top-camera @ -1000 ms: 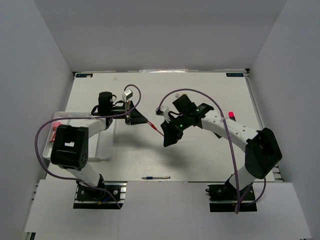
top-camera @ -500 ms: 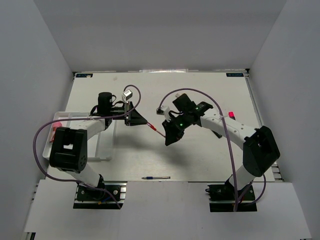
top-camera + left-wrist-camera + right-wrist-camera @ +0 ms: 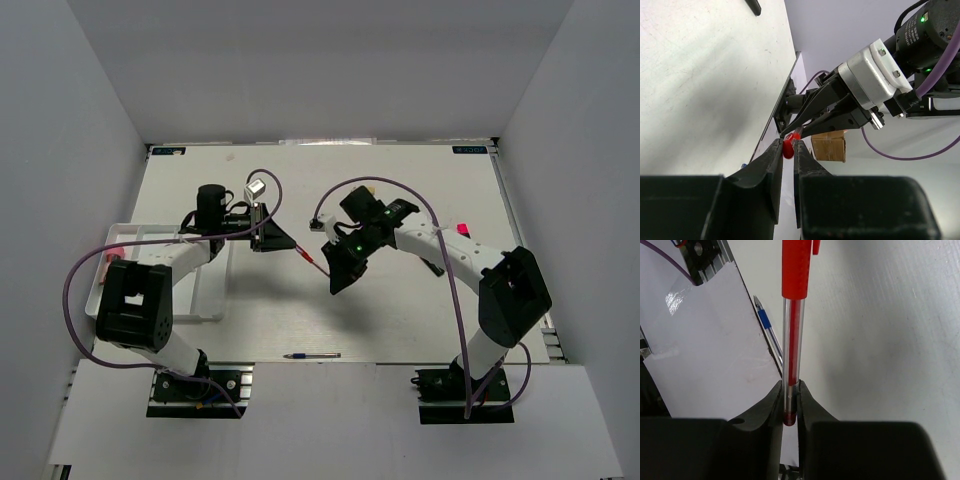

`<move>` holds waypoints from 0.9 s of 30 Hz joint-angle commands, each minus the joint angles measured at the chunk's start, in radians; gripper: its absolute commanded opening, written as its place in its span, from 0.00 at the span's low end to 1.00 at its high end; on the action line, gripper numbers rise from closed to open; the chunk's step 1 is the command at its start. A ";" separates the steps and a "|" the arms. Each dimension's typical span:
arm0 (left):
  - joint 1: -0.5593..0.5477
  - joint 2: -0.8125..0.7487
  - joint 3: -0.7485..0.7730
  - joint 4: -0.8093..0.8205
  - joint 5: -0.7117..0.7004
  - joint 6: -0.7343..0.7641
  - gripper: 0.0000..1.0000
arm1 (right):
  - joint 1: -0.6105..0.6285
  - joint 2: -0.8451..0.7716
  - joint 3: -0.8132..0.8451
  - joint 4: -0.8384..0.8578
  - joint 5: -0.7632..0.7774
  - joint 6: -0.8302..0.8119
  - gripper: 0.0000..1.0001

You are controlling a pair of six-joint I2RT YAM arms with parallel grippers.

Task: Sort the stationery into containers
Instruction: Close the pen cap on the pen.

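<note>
We count two pens, one tray and one loose pink-capped item. The thin red pen with a clear barrel [image 3: 311, 259] hangs above the white surface [image 3: 400, 320], between the arms. The left fingers [image 3: 778, 150] are clamped on its red end. The right fingers [image 3: 776, 395] are clamped on the clear-barrelled end, with the pen running crosswise to them. The thin blue pen [image 3: 312, 355] lies at the near edge. The shallow white plastic tray [image 3: 215, 300] sits far left and the small pink-capped item [image 3: 463, 229] far right.
</note>
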 commanded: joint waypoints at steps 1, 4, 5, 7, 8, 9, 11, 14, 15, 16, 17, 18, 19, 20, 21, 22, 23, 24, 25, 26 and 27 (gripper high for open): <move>-0.069 -0.034 -0.023 -0.010 0.027 0.017 0.00 | 0.021 0.012 0.087 0.136 -0.051 -0.016 0.00; -0.078 -0.031 -0.029 -0.007 0.025 0.014 0.00 | 0.021 0.015 0.094 0.138 -0.048 -0.015 0.00; -0.079 -0.031 -0.029 -0.007 0.025 0.014 0.00 | 0.020 0.013 0.098 0.138 -0.048 -0.015 0.00; -0.088 -0.036 -0.035 0.002 0.022 0.011 0.00 | 0.021 0.019 0.105 0.139 -0.046 -0.012 0.00; -0.088 -0.036 -0.038 0.004 0.022 0.010 0.00 | 0.020 0.019 0.107 0.139 -0.043 -0.013 0.00; -0.088 -0.037 -0.041 0.002 0.019 0.008 0.00 | 0.020 0.019 0.110 0.141 -0.043 -0.012 0.00; -0.097 -0.042 -0.047 0.008 0.019 0.008 0.00 | 0.018 0.021 0.116 0.141 -0.037 -0.008 0.00; -0.106 -0.043 -0.050 0.007 0.016 0.005 0.00 | 0.018 0.024 0.122 0.145 -0.034 -0.005 0.00; -0.106 -0.042 -0.050 0.008 0.014 0.005 0.00 | 0.018 0.024 0.127 0.144 -0.034 -0.005 0.00; -0.106 -0.042 -0.052 0.008 0.014 0.005 0.00 | 0.017 0.027 0.130 0.144 -0.034 -0.005 0.00; -0.106 -0.040 -0.052 0.010 0.013 0.005 0.00 | 0.017 0.025 0.131 0.147 -0.037 -0.002 0.00; -0.115 -0.040 -0.052 0.011 0.013 0.004 0.00 | 0.018 0.028 0.136 0.147 -0.036 -0.002 0.00; -0.115 -0.039 -0.053 0.011 0.013 0.004 0.00 | 0.015 0.030 0.137 0.147 -0.034 -0.002 0.00; -0.115 -0.040 -0.052 0.014 0.013 0.004 0.00 | 0.014 0.032 0.142 0.145 -0.034 -0.002 0.00; -0.115 -0.037 -0.053 0.016 0.013 0.002 0.00 | 0.014 0.032 0.145 0.145 -0.036 -0.001 0.00; -0.115 -0.039 -0.053 0.020 0.011 -0.002 0.00 | 0.015 0.036 0.150 0.145 -0.037 -0.002 0.00; -0.125 -0.037 -0.056 0.021 0.011 -0.003 0.00 | 0.015 0.039 0.153 0.147 -0.037 -0.002 0.00; -0.125 -0.039 -0.056 0.024 0.013 -0.004 0.00 | 0.015 0.042 0.156 0.144 -0.039 0.001 0.00; -0.125 -0.039 -0.056 0.022 0.011 -0.004 0.00 | 0.014 0.045 0.160 0.144 -0.039 0.001 0.00; -0.125 -0.040 -0.059 0.024 0.011 -0.006 0.00 | 0.015 0.048 0.164 0.144 -0.040 0.002 0.00; -0.125 -0.040 -0.059 0.025 0.013 -0.007 0.00 | 0.017 0.053 0.170 0.144 -0.042 0.002 0.00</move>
